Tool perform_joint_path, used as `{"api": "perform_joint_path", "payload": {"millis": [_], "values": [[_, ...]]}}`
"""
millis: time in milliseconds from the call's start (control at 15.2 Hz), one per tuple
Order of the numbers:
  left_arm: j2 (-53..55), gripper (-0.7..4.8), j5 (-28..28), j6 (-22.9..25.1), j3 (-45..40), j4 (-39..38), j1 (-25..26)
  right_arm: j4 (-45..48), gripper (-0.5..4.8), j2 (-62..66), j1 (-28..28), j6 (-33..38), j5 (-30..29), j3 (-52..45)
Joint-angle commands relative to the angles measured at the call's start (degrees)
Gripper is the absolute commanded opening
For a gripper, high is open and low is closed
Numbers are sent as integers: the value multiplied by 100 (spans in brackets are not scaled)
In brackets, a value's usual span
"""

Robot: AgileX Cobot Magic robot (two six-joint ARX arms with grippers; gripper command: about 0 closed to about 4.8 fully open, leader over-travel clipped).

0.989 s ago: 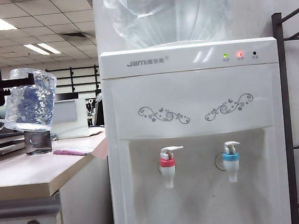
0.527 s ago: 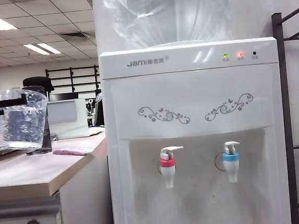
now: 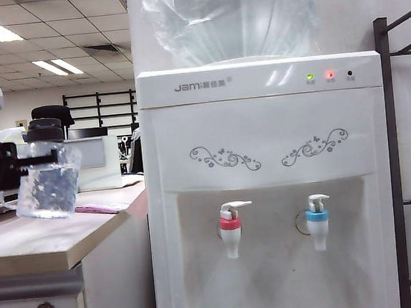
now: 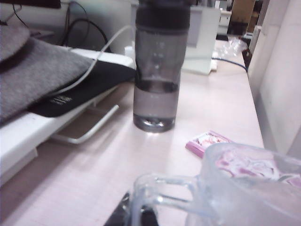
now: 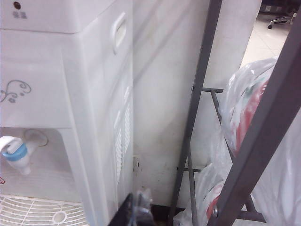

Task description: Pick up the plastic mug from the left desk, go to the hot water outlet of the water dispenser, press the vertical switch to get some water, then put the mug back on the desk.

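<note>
Plastic mug [image 3: 48,188]: upright, gripped by its handle in left tool [image 3: 10,164], clamped shut, low over tabletop [image 3: 47,240], base apparently touching or just above. Grey bottle [image 4: 159,70] just behind. Right tool [image 5: 136,207]: shut, empty, beside water dispenser [image 3: 263,156], well apart.

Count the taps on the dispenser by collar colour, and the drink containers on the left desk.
Red-collared tap: 1
Blue-collared tap: 1
Clear mug, held by the left gripper low over the desk: 1
Grey bottle: 1
Total: 4
</note>
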Motion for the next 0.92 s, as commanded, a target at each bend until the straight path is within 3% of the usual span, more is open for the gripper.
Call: {"api": "perform_joint_path", "payload": {"millis": [66,923], "values": [[234,-6,-15,-219,175,330,-2,61,-5,0,2,-17,-11,22],[518,-6,17,-332,197,326,-4,61,-5,0,2,-17,-11,22]]}}
